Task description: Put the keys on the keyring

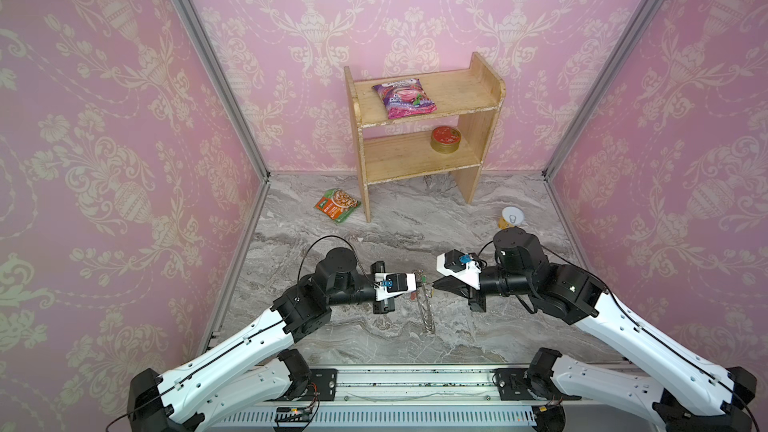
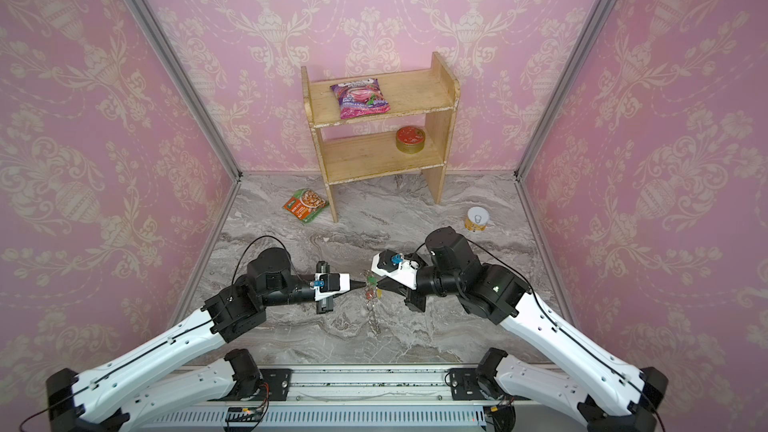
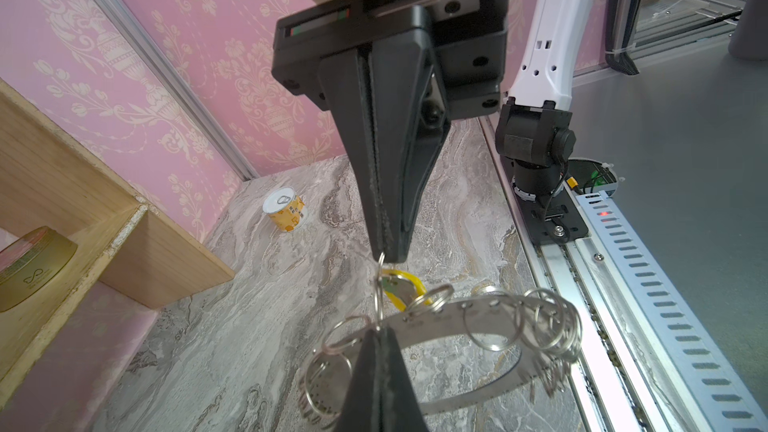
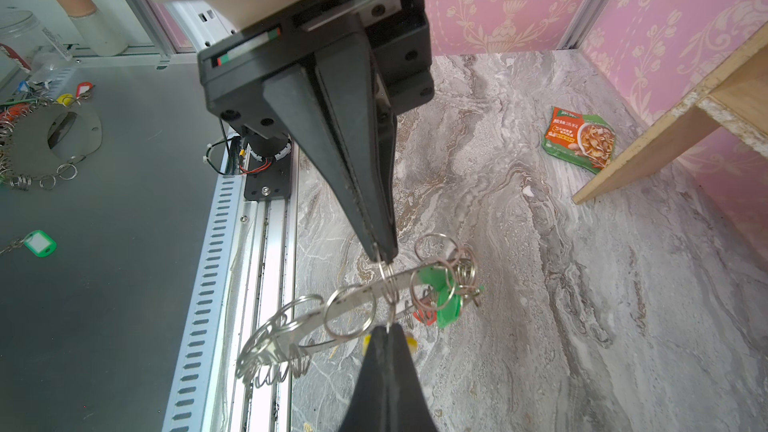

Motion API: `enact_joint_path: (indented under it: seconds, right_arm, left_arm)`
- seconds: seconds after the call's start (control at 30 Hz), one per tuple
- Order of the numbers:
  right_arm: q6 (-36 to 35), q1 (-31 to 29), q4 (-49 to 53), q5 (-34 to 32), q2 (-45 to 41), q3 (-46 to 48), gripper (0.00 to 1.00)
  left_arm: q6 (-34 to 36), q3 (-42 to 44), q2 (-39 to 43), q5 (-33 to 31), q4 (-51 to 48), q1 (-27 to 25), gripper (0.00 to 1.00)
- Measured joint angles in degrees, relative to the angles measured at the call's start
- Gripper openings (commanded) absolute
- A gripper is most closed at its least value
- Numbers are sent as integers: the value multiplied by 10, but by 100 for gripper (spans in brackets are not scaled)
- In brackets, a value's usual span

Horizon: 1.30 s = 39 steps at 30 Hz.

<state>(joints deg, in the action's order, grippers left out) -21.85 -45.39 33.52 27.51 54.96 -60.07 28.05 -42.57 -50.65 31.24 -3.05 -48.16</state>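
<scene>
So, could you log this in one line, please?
left gripper: shut on keyring | right gripper: shut on keyring | keyring: held between both

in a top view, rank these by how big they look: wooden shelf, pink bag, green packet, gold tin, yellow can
1. wooden shelf
2. pink bag
3. green packet
4. gold tin
5. yellow can

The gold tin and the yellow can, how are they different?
The gold tin sits on the lower board of the wooden shelf; the yellow can stands on the marble table. The tin has a red lid; the can has a pale pull-tab top. The tin is flatter than the can. Both are round.
</scene>
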Motion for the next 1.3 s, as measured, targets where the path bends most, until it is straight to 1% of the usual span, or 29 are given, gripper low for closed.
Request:
enact_joint_path:
  seconds: [0.57,1.3]
  right_arm:
    - [0,0,-1,9,6,-4,0]
    - [8,4,-1,9,-6,-4,0]
  left_arm:
    - [0,0,-1,15,1,0,0]
    - [-4,0,-12,30,13,0,0]
